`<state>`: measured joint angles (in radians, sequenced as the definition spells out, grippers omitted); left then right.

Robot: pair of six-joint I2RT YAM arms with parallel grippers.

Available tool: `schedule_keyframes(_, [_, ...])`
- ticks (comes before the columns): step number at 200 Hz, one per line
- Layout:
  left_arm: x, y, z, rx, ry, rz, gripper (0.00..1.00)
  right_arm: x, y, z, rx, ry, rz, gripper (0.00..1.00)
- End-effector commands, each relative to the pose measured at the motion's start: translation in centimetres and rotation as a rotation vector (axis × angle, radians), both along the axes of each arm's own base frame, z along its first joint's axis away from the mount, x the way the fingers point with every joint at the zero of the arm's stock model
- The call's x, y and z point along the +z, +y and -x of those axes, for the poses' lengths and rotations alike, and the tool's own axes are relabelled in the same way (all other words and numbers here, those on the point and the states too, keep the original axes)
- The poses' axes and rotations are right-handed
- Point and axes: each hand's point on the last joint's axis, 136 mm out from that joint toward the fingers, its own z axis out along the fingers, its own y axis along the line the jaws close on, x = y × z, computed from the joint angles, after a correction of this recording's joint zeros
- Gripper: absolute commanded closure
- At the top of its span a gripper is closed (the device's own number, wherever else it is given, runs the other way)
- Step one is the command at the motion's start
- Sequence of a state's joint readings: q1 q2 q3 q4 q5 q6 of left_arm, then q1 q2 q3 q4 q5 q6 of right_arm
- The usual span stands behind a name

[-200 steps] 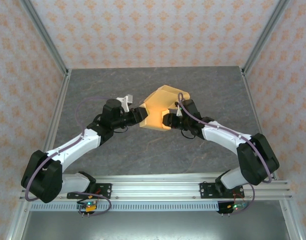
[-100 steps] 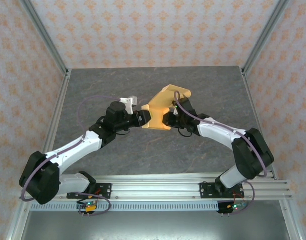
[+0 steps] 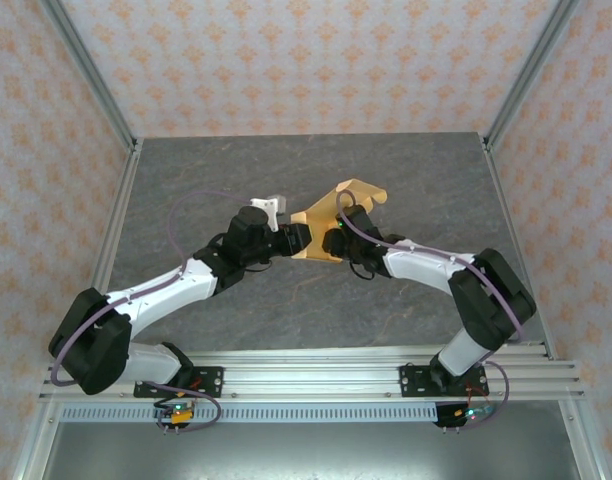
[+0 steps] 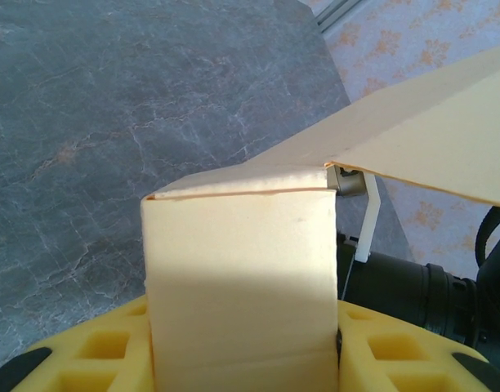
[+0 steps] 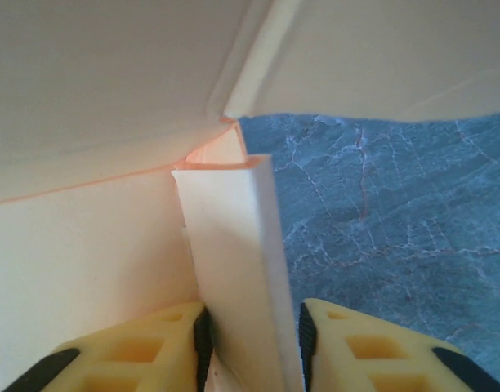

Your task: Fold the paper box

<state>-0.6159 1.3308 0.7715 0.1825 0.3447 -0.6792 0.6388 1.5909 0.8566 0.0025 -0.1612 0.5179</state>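
The paper box [image 3: 331, 212], light orange-tan card, hangs partly folded above the middle of the table, between both arms. My left gripper [image 3: 294, 240] is shut on its left end. In the left wrist view a wide card panel [image 4: 240, 269] fills the space between the yellow fingers [image 4: 95, 351], with a flap [image 4: 430, 139] sloping up to the right; the left gripper [image 4: 243, 355] sits at the bottom edge. My right gripper [image 3: 336, 238] is shut on a narrow folded wall [image 5: 234, 261] of the box, between its fingers [image 5: 356, 347]; the right gripper [image 5: 252, 347] has larger panels [image 5: 95, 90] above and to its left.
The grey marbled tabletop [image 3: 236, 170] lies open all round the box. Aluminium posts [image 3: 86, 70] and patterned walls close off the left, right and back. A metal rail [image 3: 306, 380] carrying both arm bases runs along the near edge.
The left gripper has moved right and the right wrist slightly left, so the two stand closer together. The box between them looks narrower, with its back flap a little lower.
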Motion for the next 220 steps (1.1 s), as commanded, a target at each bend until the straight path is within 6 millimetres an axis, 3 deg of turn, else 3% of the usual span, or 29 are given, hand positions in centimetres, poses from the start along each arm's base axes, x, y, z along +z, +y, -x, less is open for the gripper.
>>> schedule_keyframes(1, [4.5,-1.9,1.2,-0.089,-0.093,0.07,0.72,1.7,0.2,0.0,0.092,-0.08,-0.04,0.6])
schedule_keyframes(29, [4.8,-1.5,1.3,-0.091,-0.111,0.032,0.72,2.8,-1.3,1.5,0.121,-0.094,-0.098,0.52])
schedule_keyframes(55, [4.9,-1.1,1.2,-0.075,-0.124,0.026,0.73,5.0,-2.4,2.3,0.132,-0.137,-0.198,0.44])
schedule_keyframes(109, [5.1,-1.2,1.5,-0.079,-0.129,0.048,0.73,8.6,-2.7,1.9,0.061,-0.17,-0.361,0.42])
schedule_keyframes(155, [6.1,-1.1,1.9,-0.088,-0.145,0.067,0.73,7.5,-3.7,0.3,0.018,-0.166,-0.243,0.49])
schedule_keyframes(220, [7.2,-1.4,2.0,-0.097,-0.167,0.117,0.74,6.4,-2.6,-0.1,0.056,-0.131,-0.253,0.64])
